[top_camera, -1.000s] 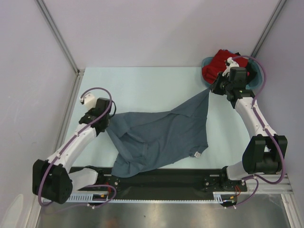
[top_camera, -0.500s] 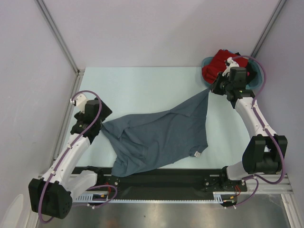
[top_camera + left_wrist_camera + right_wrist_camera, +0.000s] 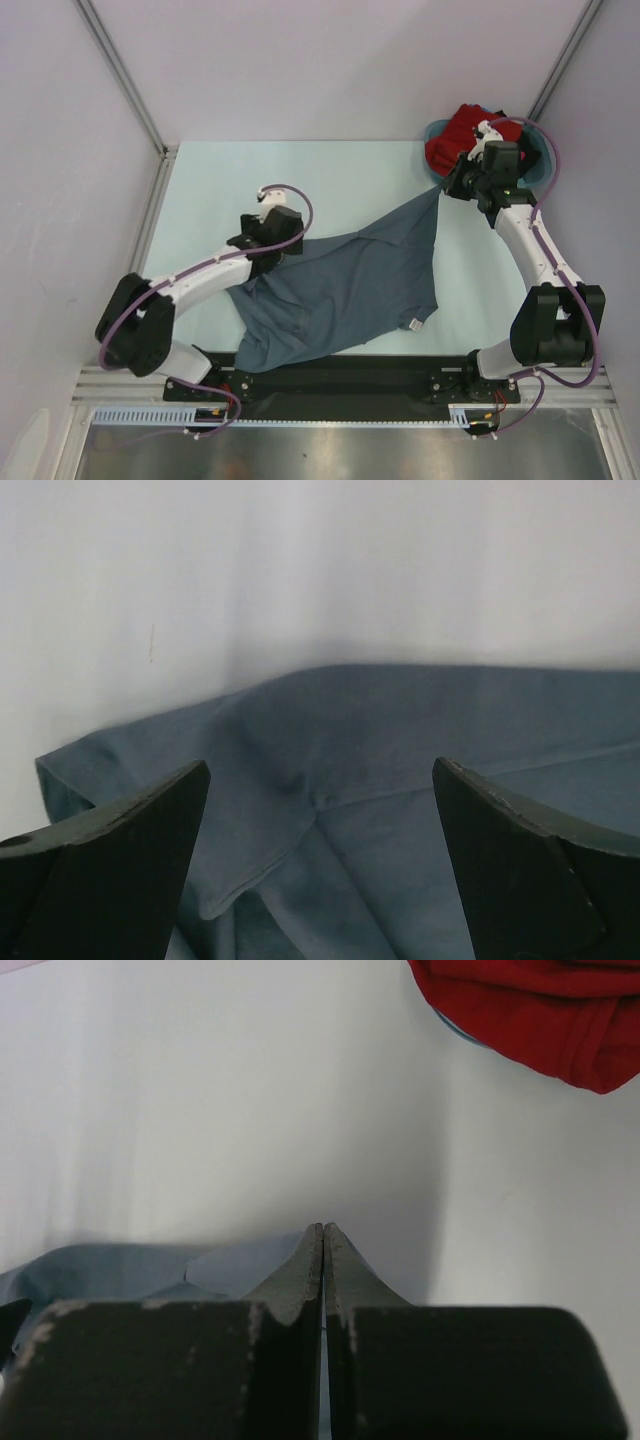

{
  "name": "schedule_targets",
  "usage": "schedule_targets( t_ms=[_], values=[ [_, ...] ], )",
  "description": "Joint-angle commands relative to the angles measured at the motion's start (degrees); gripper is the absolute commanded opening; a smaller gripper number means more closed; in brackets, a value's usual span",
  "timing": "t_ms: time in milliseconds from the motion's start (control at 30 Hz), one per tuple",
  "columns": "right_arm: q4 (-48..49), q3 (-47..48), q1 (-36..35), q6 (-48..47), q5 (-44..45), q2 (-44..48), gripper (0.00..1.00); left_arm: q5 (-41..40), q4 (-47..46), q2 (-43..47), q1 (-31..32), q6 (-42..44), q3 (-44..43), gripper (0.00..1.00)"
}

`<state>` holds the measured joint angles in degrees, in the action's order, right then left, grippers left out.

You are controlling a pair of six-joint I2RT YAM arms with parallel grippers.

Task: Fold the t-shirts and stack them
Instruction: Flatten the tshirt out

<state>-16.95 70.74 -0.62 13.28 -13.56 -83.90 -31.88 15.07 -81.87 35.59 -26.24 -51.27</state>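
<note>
Grey shirt (image 3: pixel 340 290), soft and creased, stretched slantwise on the smooth pale table (image 3: pixel 300 180)

Left gripper (image 3: pixel 320 780) hangs over the shirt's far-left edge, its blunt dark fingers spread wide with nothing between them. Mid-table, the cloth bunches near-left and its long axis runs diagonally to a taut far-right corner; a small white label (image 3: pixel 414 324) sits at the near-right hem. Right gripper (image 3: pixel 447 188) is pinched tight on that corner. Red shirt (image 3: pixel 455 135) heaps in the teal basin (image 3: pixel 540 165)

The slate-grey t-shirt (image 3: pixel 340 285) is showing soft, matt cloth; the red t-shirt (image 3: pixel 455 135) is looking equally matt; the table (image 3: pixel 300 180) is appearing smooth
</note>
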Motion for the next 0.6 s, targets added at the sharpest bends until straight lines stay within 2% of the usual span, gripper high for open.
schedule_targets(
  t_ms=[0,233,367,567],
  values=[
    [1.04,1.51,0.18,-0.62,-0.15,0.49,0.0,-10.3,3.21,-4.95,2.9,4.0,-3.75,1.0],
    [1.3,1.24,0.18,-0.53,-0.76,0.05,0.0,-23.22,11.37,-12.78,7.38,4.97,-7.35,1.0],
    [1.39,1.24,0.1,-0.36,-1.12,-0.13,0.0,-23.06,14.02,-13.15,8.79,4.79,-7.45,1.0],
    [1.57,1.24,0.1,-0.27,-1.47,-0.21,0.0,-16.48,15.69,-9.2,9.32,6.46,-5.78,1.0]
  ],
)
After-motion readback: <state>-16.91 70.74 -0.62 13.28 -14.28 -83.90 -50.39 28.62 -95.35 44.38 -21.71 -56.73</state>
